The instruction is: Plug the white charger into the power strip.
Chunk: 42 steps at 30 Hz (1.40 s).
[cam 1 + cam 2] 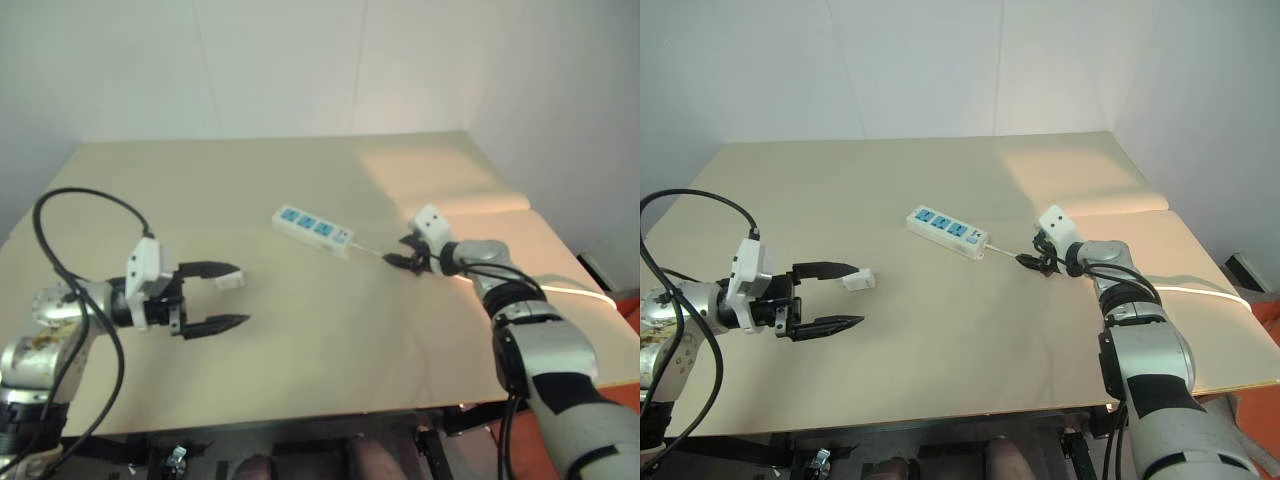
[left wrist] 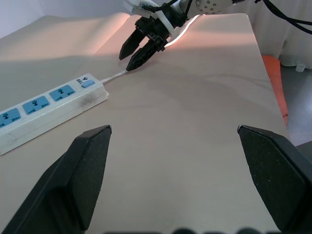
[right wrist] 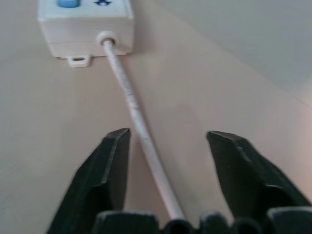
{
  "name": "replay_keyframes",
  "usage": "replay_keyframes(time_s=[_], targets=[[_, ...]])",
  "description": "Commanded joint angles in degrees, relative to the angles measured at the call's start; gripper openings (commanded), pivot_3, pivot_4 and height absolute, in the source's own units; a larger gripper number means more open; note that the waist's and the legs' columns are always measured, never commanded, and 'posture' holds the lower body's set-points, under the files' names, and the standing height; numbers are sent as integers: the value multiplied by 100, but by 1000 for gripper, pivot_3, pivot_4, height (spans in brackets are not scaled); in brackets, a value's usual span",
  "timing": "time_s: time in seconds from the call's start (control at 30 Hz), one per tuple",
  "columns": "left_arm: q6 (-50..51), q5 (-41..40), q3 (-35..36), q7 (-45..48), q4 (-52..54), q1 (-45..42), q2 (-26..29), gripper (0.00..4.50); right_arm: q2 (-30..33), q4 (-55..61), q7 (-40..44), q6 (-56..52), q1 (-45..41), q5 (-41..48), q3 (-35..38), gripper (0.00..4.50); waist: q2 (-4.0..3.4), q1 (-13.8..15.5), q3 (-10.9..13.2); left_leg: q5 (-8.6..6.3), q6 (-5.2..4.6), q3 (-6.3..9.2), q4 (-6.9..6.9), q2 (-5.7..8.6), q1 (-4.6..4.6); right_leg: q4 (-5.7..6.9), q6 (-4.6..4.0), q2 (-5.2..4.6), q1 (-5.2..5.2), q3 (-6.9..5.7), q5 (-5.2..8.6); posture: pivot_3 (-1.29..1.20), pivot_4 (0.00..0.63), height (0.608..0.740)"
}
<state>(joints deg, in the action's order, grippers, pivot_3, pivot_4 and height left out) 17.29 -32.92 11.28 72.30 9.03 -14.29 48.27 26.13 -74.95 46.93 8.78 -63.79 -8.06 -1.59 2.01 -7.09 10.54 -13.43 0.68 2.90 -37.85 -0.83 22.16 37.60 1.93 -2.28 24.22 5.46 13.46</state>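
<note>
Two grippers are showing over the tan table (image 1: 330, 330) in the left eye view. The left gripper (image 1: 232, 299) is hanging at about 8 o'clock with its fingers spread wide apart; the white charger (image 1: 228, 281) is sitting at the tip of the farther finger, and whether it is touching the finger or lying on the table just beyond cannot be told. The power strip (image 1: 313, 230) is lying flat near centre, its three blue faces up, its cable (image 1: 367, 251) running toward 4 o'clock into the right gripper (image 1: 409, 262).

Right eye view: same layout; charger and strip are lying well apart.

Left wrist view: both of its own black fingers (image 2: 85, 165) are standing wide apart, the strip's end sitting at 9 o'clock and the right gripper hovering at 12 o'clock over the cable.

Right wrist view: its fingers (image 3: 113, 168) are standing apart, straddling the cable without clamping it; the strip's end is sitting at 11 o'clock
</note>
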Motion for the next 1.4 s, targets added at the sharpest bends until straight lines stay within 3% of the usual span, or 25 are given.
replay_keyframes(time_s=[0.03, 0.3, 0.33, 0.4, 0.67, 0.87, 1.03, 1.2, 1.4], targets=[[-152, 29, 4, -2, 17, -69, -22, 4500, 17, 19, -66, -130, -50, -25, 9, 3318, 0, 0, 0, 0, 0, 0, 0, 0, 0, 0, 0, 0, 0, 0, 0, 0, 150, 740], [-216, 126, -6, -4, -32, -94, -56, 4500, -58, -93, 340, -941, -83, -11, 2, 3318, 0, 1, 0, 0, 0, 0, 0, 0, -5, 0, 0, 0, -6, -1, 0, 0, 150, 740], [-218, 129, -3, -9, -26, -85, -56, 4500, -64, -84, 350, -957, -82, -20, -9, 3152, 0, 2, 0, 0, 0, 0, 0, 0, -5, 0, 0, 0, -6, -1, 0, 0, 150, 740], [-220, 138, 2, -23, -10, -66, -53, 4500, -73, -66, 481, -1006, -88, -49, -54, 2739, 0, 1, 0, 0, 0, 0, 0, 0, -5, 0, 0, 0, -6, -1, 0, 0, 150, 740], [-297, 199, -15, -50, -17, -56, -73, 4500, -75, -1, 651, -1031, -57, -91, -107, 55, 1, -5, -1, 0, 0, 0, 0, -1, -7, 1, 0, 2, -6, -1, 0, 0, 150, 740], [-354, 215, -22, -64, -32, -66, -117, 4500, 33, 235, 1088, -345, 145, -55, -144, 22, 1, -3, -1, 0, 0, 0, 0, -1, -6, -1, 0, 1, -6, -1, 0, 0, 150, 740], [-353, 194, 21, -74, 36, 5, -111, 4500, 292, 967, 2036, 76, 651, 283, -43, 22, 1, 2, -1, 0, 0, 0, 0, -1, -4, -1, 1, 1, -6, -1, 0, 0, 150, 740], [-327, 152, 48, -63, 86, 68, -81, 4500, 744, 2776, 2499, -291, 1819, 729, 105, 22, 0, 49, 0, 0, 0, 2, 0, 0, -2, -2, 2, -3, -6, -3, 1, 0, 150, 740], [-309, 164, -59, -7, 13, -15, -80, 4500, 1206, 5038, 2315, -1276, 3427, 1282, 340, 22, 0, 191, 0, 0, 0, 0, -1, 2, -3, -1, 4, -5, -6, -4, 2, 0, 150, 740]])
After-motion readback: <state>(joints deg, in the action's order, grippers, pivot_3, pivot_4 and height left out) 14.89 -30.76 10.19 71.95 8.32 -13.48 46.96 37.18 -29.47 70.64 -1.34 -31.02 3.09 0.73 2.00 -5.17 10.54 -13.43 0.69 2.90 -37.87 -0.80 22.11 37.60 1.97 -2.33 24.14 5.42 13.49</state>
